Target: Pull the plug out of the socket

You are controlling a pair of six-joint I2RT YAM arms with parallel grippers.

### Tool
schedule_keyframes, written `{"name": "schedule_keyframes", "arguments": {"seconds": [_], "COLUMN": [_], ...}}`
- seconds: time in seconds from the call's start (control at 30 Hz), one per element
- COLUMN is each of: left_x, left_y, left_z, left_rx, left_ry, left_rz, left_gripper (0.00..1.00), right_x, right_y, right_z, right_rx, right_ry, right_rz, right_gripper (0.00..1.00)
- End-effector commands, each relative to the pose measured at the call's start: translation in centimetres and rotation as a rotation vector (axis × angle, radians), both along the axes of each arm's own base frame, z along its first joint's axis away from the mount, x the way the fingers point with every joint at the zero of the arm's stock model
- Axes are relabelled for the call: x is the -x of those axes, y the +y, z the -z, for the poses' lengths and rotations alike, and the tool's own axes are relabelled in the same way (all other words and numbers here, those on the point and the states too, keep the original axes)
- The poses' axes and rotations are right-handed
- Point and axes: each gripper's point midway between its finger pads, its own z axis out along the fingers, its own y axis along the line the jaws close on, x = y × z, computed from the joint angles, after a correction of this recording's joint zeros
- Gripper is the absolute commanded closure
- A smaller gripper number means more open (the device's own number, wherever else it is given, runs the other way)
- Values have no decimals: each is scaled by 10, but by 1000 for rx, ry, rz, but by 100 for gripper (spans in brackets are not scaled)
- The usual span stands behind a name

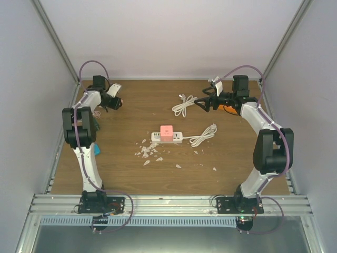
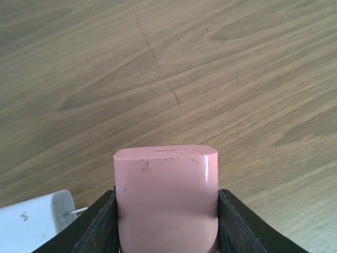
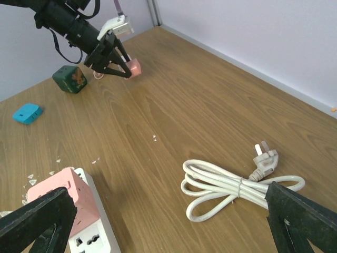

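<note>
At far left, left gripper (image 3: 128, 68) clamps one pink plug (image 2: 166, 195); right gripper (image 1: 204, 105) gapes wide; second plug (image 1: 166, 132) seemingly in socket (image 1: 178, 138).

Two pink plugs (image 2: 166, 200) (image 1: 166, 132); one power strip (image 1: 176, 138); two coiled cables (image 1: 184, 104) (image 1: 204, 135); one green cube (image 3: 69, 79).

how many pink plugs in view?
2. One pink plug is clamped in the left pincer; the other pink plug sits in the power strip mid-table. None looks hidden.

The left arm stretches forward, and its pincer (image 3: 127, 66) is closed on a pink plug (image 2: 166, 195). The right arm is bent at the elbow, and the fingers (image 3: 37, 219) of its pincer (image 1: 204, 104) are spread wide.
</note>
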Motion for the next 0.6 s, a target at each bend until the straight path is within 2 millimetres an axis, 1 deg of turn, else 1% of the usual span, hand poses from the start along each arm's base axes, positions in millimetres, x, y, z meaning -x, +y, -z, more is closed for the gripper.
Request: {"name": "schedule_keyframes", "arguments": {"seconds": [0.0,0.13,0.27,0.3,0.4,0.43,0.57], "left_x": [-5,-3,-1,-1,-3,-3,-5], "left_y": [-5,-4,-1,1,2,1,-1], "left_z": [3,15,26,28,28,27,8], "left_rx": [23,16,-1,-9,-11,-8,-9], "left_ry": [5,33,56,60,58,56,25], "left_rz": [20,16,3,-2,-7,-5,16], "left_gripper": [62,61,55,51,34,29,20], "right_x": [6,5,4,4,4,5,11], "right_y": [-3,-2,-2,-2,-2,-2,-1], "right_z": [-8,-8,-8,-8,-7,-6,0], "right_rx": [9,8,7,6,7,9,23], "right_ry": [-24,-22,-19,-19,-16,-16,-31], "right_rz": [-2,-2,-1,-1,-2,-5,-36], "right_gripper": [0,0,0,0,0,1,0]}}
